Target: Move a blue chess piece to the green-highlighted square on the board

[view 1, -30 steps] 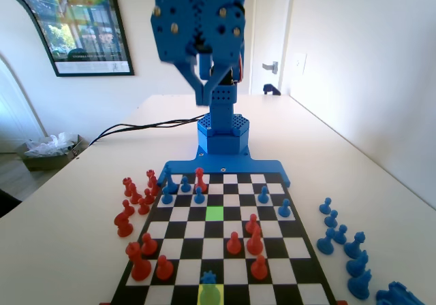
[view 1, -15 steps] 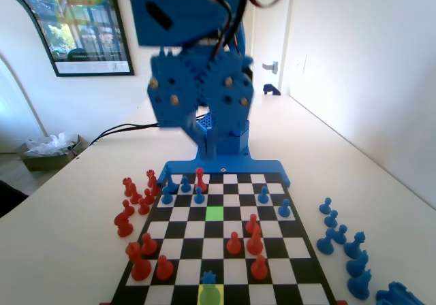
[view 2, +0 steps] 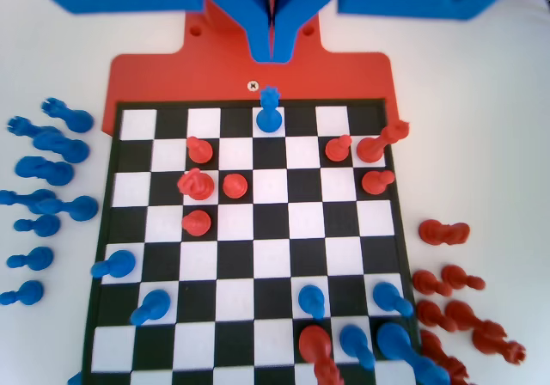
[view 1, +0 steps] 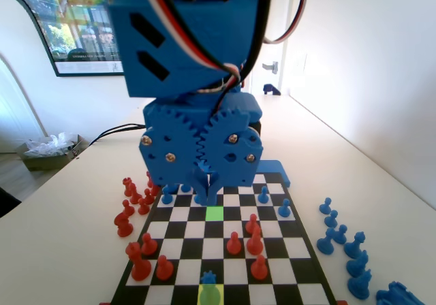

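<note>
The blue chess piece with the jagged crown stands on the pale yellow-green square at the board's near edge in the fixed view. The green-highlighted square lies bare several rows farther back. My gripper hangs over the board's far rows, just behind the green square, its jaws shut on nothing. In the wrist view the gripper points down the board, and the crowned blue piece stands just below its tips in the end row.
Red pieces stand in the near half of the board and blue pawns in the far rows. Off the board, red pieces cluster at the left and blue ones at the right in the fixed view.
The arm has swung forward and down from high above its base. The gripper now hangs low over the board's far rows. No piece has moved.
</note>
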Available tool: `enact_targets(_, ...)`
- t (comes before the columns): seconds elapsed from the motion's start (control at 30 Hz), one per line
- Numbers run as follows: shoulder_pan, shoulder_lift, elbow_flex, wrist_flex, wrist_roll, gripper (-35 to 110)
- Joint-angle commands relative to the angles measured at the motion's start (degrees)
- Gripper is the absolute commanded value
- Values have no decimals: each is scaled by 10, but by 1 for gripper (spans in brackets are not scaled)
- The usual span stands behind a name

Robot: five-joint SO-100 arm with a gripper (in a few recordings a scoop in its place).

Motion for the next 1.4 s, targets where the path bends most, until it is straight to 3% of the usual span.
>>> enact_targets(0.0,2,-1,-77,11,-13,3)
enact_targets(0.37,4,-67,-106,-19,-40,12)
enact_targets(1.37,1,-138,-108,-44,-35,12)
